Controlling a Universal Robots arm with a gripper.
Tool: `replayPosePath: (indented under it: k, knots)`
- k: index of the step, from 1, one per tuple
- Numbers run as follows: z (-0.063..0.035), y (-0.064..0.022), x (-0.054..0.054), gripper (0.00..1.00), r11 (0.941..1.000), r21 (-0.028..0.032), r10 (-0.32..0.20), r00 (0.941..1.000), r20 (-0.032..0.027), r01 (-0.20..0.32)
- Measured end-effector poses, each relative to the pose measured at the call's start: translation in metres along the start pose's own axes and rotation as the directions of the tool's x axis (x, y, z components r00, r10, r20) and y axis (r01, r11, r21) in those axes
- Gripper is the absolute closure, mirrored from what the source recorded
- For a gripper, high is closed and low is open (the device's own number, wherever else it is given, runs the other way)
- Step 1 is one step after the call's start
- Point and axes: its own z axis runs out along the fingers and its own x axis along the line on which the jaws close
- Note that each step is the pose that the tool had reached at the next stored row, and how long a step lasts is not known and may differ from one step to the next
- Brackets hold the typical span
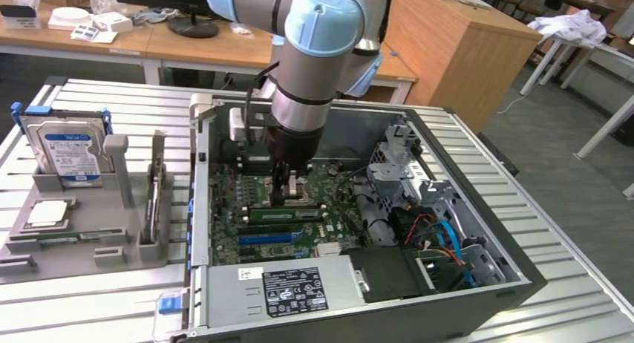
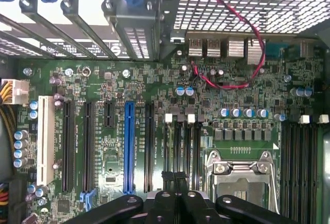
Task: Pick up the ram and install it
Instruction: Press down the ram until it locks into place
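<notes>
Inside the open computer case (image 1: 476, 269) on the worktop, the tool (image 1: 290, 185) hangs closed and empty over the motherboard (image 2: 154, 131), the ram (image 1: 284, 214) lying seated nearby; descending could strike components.

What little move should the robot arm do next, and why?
Probably a gentle push straight down. The shut tool hangs low inside the open computer case, right by the long green memory stick, which lies along a slot on the green motherboard. I cannot tell whether the long green memory stick has clicked fully in, so a small press seems sensible.
</notes>
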Motion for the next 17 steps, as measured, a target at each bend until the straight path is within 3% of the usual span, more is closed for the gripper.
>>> replayPosePath:
  k: [17]
  knots:
    - [0.0001, 0.0054, 0.0, 0.89, 1.0, 0.0001, 0.0, 1.0, 0.0, 0.0]
